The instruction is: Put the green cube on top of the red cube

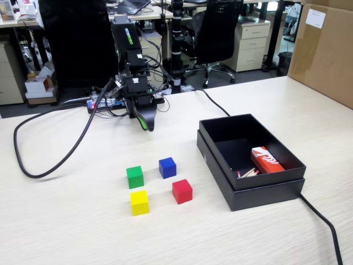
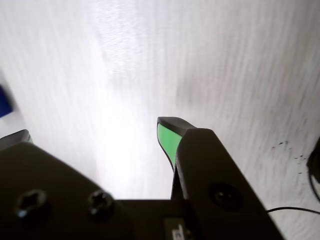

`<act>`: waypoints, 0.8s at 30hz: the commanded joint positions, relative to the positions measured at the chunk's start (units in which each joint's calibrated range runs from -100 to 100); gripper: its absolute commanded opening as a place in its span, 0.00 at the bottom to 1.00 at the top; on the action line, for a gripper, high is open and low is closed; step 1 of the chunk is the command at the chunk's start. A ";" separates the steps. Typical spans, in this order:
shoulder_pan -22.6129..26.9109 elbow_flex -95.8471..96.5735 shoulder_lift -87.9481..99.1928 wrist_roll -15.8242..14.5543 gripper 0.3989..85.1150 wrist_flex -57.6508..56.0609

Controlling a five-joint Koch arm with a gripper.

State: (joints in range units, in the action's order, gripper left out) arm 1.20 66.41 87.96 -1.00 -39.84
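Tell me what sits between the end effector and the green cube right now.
Nothing: in the fixed view, only bare table separates the end effector from the green cube. The blue cube sits off to the right.

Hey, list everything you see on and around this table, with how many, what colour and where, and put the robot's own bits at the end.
green cube: one, bright green, table centre, fixed view left of the blue one.
blue cube: one, blue, rearmost of the four.
red cube: one, red, right front of the group.
yellow cube: one, yellow, just in front of the green one.
box: one, black, open, right of the cubes.
packet: one, red and white, inside the box.
small sticks: a few, pale, inside the box beside the packet.
cable: one, black, looping over the table's left side.
cardboard box: one, brown, far right.
office chairs: two, black, background.
tool: one, black with a green pad, hanging behind the cubes, holding nothing.
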 commanded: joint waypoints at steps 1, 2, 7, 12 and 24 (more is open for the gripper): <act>-1.07 -11.83 -7.70 -0.34 0.58 -4.01; -1.47 -13.64 -9.65 -0.29 0.58 -4.09; -2.64 -25.79 -20.55 0.10 0.57 -7.81; -3.86 -38.48 -31.22 0.63 0.55 -8.41; -8.21 -59.16 -56.92 5.96 0.54 -10.14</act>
State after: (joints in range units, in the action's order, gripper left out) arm -6.42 13.74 33.46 3.35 -49.59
